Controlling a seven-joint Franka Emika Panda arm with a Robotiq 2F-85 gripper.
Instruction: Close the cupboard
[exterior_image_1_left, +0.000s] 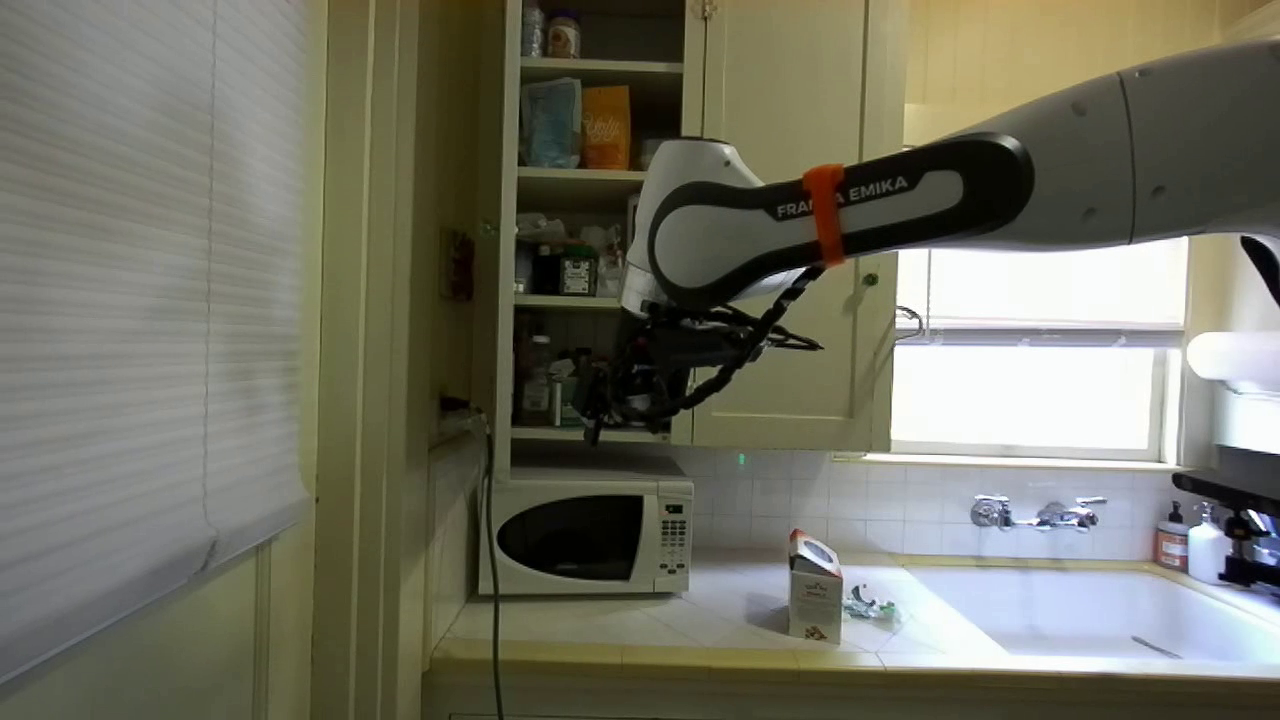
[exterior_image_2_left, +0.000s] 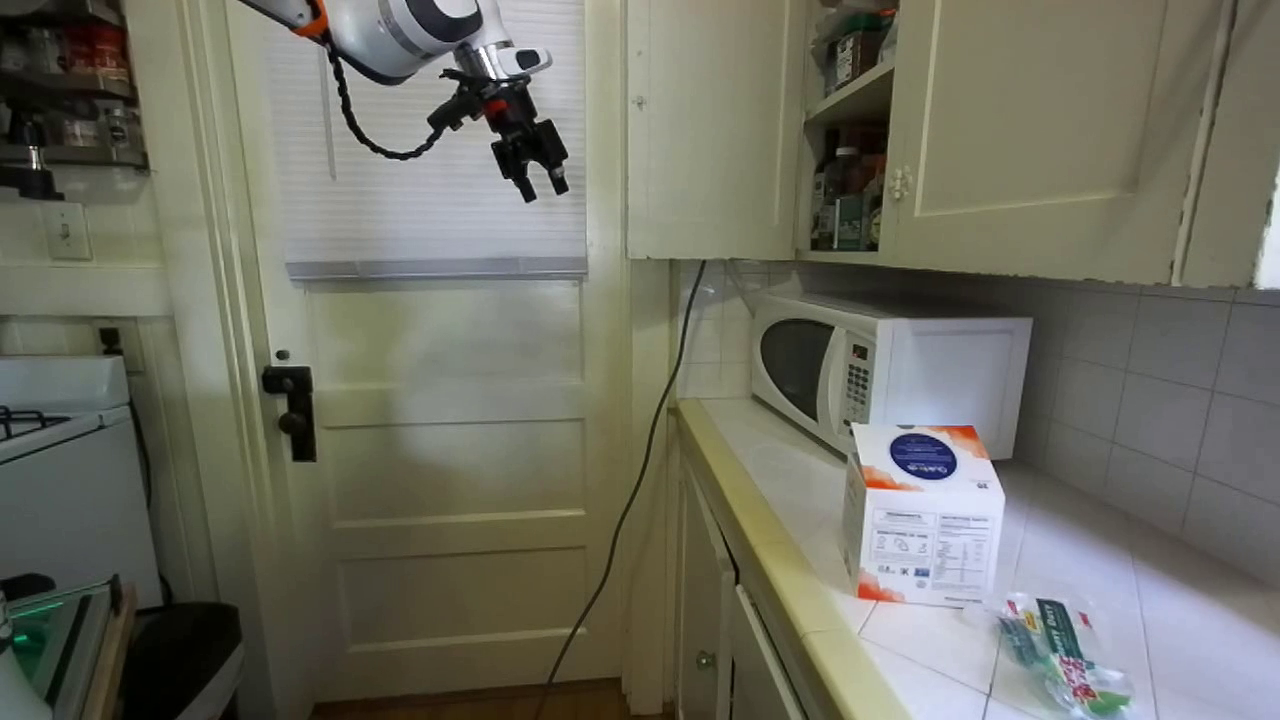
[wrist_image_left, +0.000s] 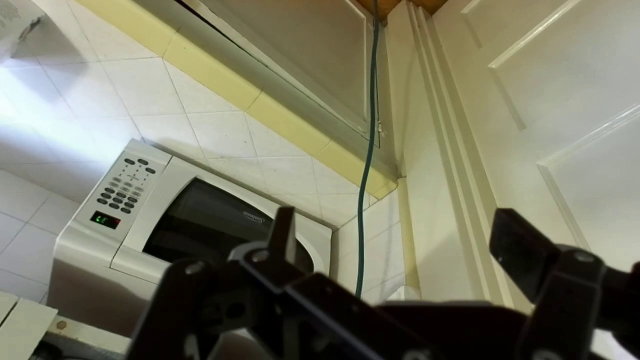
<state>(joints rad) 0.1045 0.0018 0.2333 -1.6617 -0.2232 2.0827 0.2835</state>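
The cream cupboard (exterior_image_1_left: 625, 67) stands open, its shelves of jars, bottles and bags showing in both exterior views. Its flat door (exterior_image_1_left: 496, 300) is swung out, seen nearly edge-on at the left of the shelves. In an exterior view the door's broad face (exterior_image_2_left: 712, 130) shows beside the shelf opening (exterior_image_2_left: 850, 98). My gripper (exterior_image_1_left: 594, 425) points down in front of the lower shelves in the other exterior view. It shows left of the door and apart from it in an exterior view (exterior_image_2_left: 543, 188). In the wrist view the fingers (wrist_image_left: 395, 217) are wide apart with nothing between them.
A white microwave (exterior_image_1_left: 585, 590) stands on the counter below the cupboard. A cable (exterior_image_2_left: 640, 470) hangs near the counter's end. A closed cabinet door (exterior_image_1_left: 780, 120) adjoins the shelves. A box (exterior_image_2_left: 930, 530) and a plastic packet (exterior_image_2_left: 1065, 650) lie on the counter. A sink (exterior_image_1_left: 1090, 610) is farther along.
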